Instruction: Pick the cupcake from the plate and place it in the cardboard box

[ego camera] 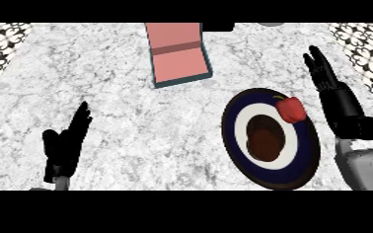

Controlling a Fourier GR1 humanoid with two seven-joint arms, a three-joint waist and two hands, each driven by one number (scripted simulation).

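A dark brown cupcake (264,137) sits in the middle of a navy plate (237,143) with a white inner ring, at the counter's right. A red pepper (291,109) lies on the plate's upper right part. The box (180,61), pinkish inside with dark teal walls and its lid raised at the back, stands at top centre. My right hand (331,91) is open to the right of the plate, fingers straight and pointing away, apart from the cupcake. My left hand (65,145) rests open at the lower left, fingers up.
The marble counter (109,89) spreads between the box and the plate. Patterned tiles show at the top corners (15,34). A dark object (218,26) and a grey round object (271,23) sit at the counter's far edge.
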